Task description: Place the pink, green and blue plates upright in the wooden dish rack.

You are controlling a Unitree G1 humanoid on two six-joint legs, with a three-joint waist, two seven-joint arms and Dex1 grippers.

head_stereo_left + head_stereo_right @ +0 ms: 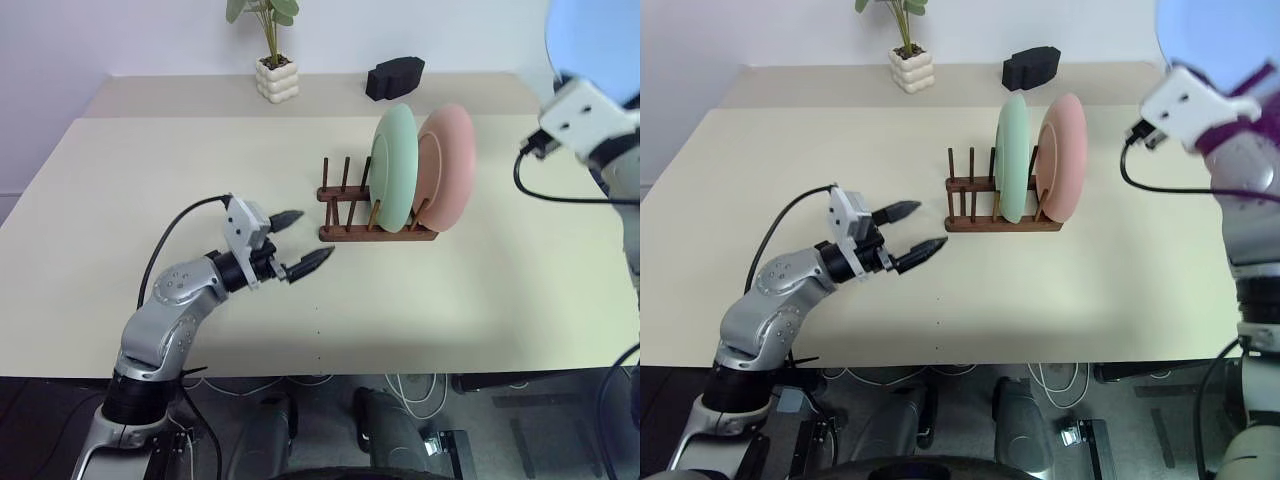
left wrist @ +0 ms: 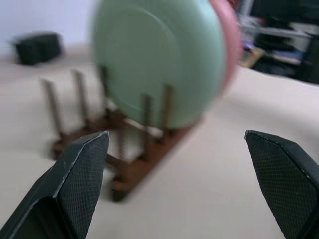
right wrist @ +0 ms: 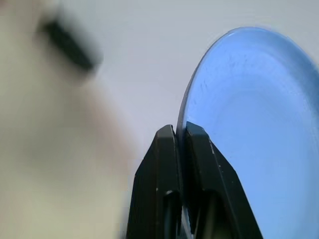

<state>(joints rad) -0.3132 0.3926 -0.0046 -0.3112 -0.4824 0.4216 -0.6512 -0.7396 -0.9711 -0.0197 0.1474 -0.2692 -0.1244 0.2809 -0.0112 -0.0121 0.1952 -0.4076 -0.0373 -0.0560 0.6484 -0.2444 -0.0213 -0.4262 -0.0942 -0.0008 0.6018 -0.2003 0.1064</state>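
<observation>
The wooden dish rack [image 1: 345, 212] stands mid-table. A green plate [image 1: 393, 165] and a pink plate [image 1: 450, 165] stand upright in its right-hand slots, the pink one on the far right. The blue plate [image 1: 595, 40] is lifted high at the upper right, above the table. My right gripper [image 3: 180, 137] is shut on the blue plate's [image 3: 259, 124] rim. To the left of the rack, low over the table, my left gripper [image 1: 297, 243] stands open with nothing between its fingers [image 2: 82, 164] and points at the rack [image 2: 124, 149].
A white pot with a green plant [image 1: 277, 78] and a black lumpy block [image 1: 394, 77] stand at the back of the table. The rack's left slots hold nothing. Bare tabletop [image 1: 480, 290] lies in front of and right of the rack.
</observation>
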